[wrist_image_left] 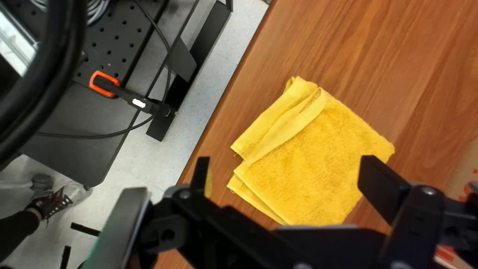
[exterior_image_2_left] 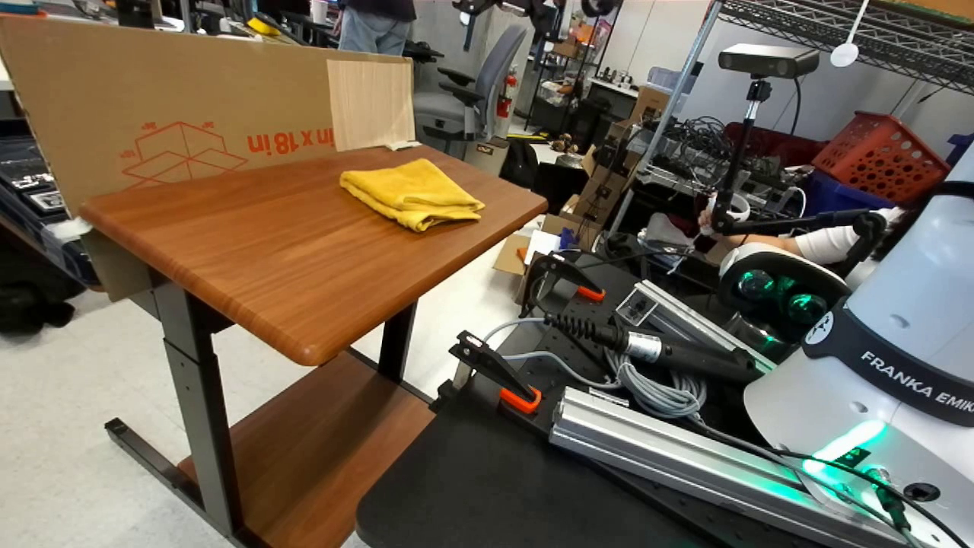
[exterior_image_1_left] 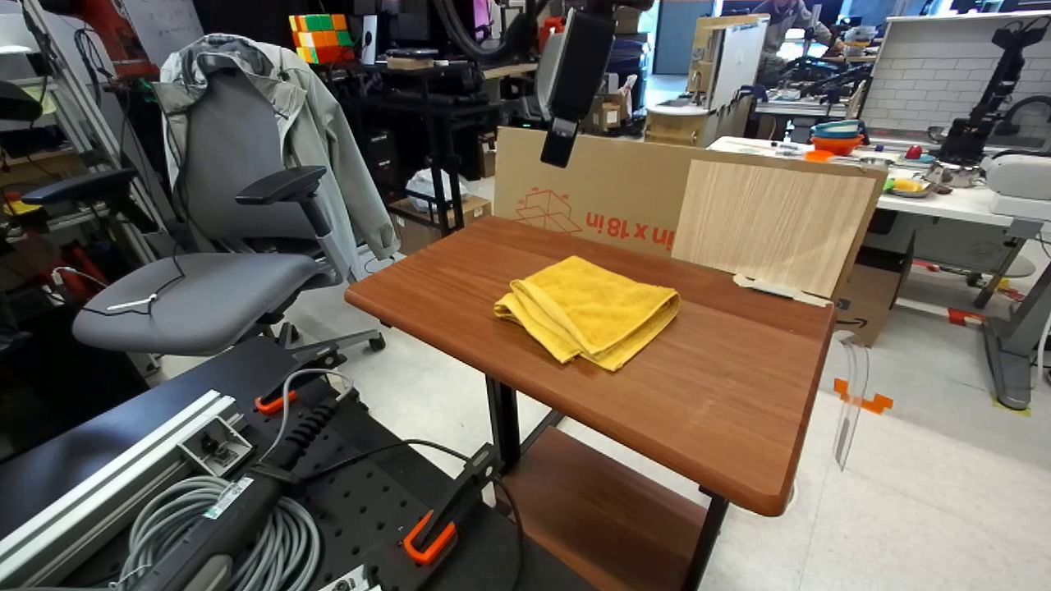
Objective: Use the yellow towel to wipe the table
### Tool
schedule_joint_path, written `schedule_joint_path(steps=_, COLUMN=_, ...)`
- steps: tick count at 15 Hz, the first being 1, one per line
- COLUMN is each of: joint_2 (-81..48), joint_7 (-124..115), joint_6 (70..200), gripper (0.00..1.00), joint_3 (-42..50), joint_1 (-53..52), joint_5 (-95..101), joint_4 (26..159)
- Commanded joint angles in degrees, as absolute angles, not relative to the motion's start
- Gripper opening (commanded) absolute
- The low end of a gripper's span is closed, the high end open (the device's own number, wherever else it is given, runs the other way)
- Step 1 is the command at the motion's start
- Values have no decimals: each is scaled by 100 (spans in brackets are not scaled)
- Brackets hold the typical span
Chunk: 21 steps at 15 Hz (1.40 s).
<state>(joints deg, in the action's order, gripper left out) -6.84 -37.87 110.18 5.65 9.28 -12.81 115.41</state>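
Observation:
The yellow towel (exterior_image_1_left: 593, 308) lies folded in a loose square on the brown wooden table (exterior_image_1_left: 722, 394). It also shows in an exterior view (exterior_image_2_left: 411, 194) and in the wrist view (wrist_image_left: 310, 160), with folded layers along one edge. My gripper (wrist_image_left: 285, 158) is open and empty above the towel. In the wrist view its two black fingers are wide apart, with the towel seen between and below them. In an exterior view the gripper (exterior_image_1_left: 559, 141) hangs high over the table, apart from the towel, with only part of it in frame.
A cardboard sheet (exterior_image_1_left: 591, 176) stands upright along the table's back edge, with a light wood-grain panel (exterior_image_1_left: 772, 217) against it. A black perforated bench (exterior_image_1_left: 369, 468) with clamps, cables and an aluminium profile (exterior_image_2_left: 670, 457) stands beside the table. A grey chair (exterior_image_1_left: 205, 287) is nearby.

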Motion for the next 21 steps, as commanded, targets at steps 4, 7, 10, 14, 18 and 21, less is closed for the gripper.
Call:
schedule_joint_path(steps=4, joint_2=-2684, joint_7=-4953, joint_6=11698, gripper=100, joint_3=660, joint_1=717, joint_5=-1780, joint_4=10117)
schedule_joint_path(steps=7, joint_2=-3487, joint_7=-5466, joint_6=12315, gripper=100, joint_3=701, joint_1=628, joint_5=-1738, joint_4=9637)
schedule_joint_path(steps=10, joint_2=-4126, joint_7=-6210, joint_6=12742, gripper=100, joint_3=865, joint_1=398, joint_5=-1459, joint_4=9326)
schedule_joint_path(steps=14, joint_2=-4533, joint_7=-6973, joint_6=12821, gripper=100, joint_3=1109, joint_1=13, joint_5=-1022, joint_4=9310)
schedule_joint_path(steps=18, joint_2=-4410, joint_7=-6852, joint_6=12798, gripper=100, joint_3=965, joint_1=116, joint_5=-1037, joint_4=9435)
schedule_joint_path(steps=21, joint_2=-4299, joint_7=-6845, joint_6=12922, gripper=100, joint_3=1000, joint_1=65, joint_5=-966, joint_4=9596)
